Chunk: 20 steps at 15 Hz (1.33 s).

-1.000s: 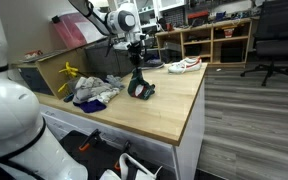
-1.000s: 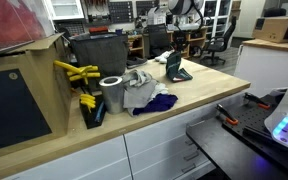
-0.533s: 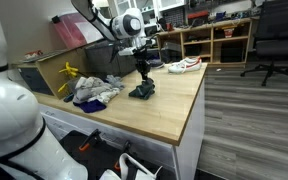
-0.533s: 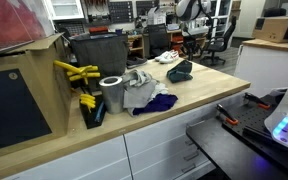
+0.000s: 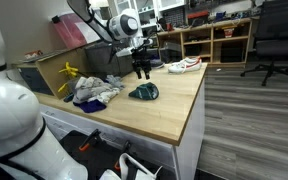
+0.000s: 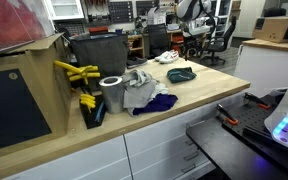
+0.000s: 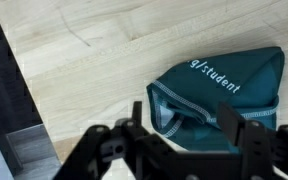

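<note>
The tool (image 5: 141,70) hangs in the air over the worktop (image 5: 174,118); its two fingers stand wide apart; there is nothing between them, so it holds nothing.

Right under it lies a small dark green cloth (image 5: 144,92); the cloth rests flat on the wood and the tool does not touch it; there is a gap of air between them.

In the wrist view the tool (image 7: 182,112) sits at the bottom and the green cloth (image 7: 219,85) lies just past it, a bit to the right; white letters show on the cloth; its long way runs from side to side, tipped up a little at the right; the open fingers stand one on each side of the cloth's near edge, where the pale stitches are.

There is only one arm here.

Near the cloth, farther along the worktop, is a heap of grey and purple rags (image 6: 144,95); next to that stands a grey roll (image 6: 112,93); yellow clamps (image 6: 76,72) stick up beside it; a white shoe (image 5: 184,65) lies at the far end, well apart from the cloth.
</note>
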### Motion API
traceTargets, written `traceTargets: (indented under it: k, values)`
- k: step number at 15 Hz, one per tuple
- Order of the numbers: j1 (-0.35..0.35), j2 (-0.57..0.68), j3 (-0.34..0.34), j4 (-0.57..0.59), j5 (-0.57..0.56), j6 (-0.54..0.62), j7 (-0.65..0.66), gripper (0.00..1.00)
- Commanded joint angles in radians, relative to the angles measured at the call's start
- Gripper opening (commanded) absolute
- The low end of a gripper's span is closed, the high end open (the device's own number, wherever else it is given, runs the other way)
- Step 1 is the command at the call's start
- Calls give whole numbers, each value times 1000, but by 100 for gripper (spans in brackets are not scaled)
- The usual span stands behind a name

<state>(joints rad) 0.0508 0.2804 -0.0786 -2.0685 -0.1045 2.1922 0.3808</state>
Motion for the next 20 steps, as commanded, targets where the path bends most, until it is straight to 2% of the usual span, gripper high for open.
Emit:
traceTargets:
  k: [1,10,20]
  values:
    - [21,-32,12,-10,-24,3,48,100]
    - [60,63,-24,26,-110,134,339,100]
    - [81,160,-42,67,-101,167,513,100]
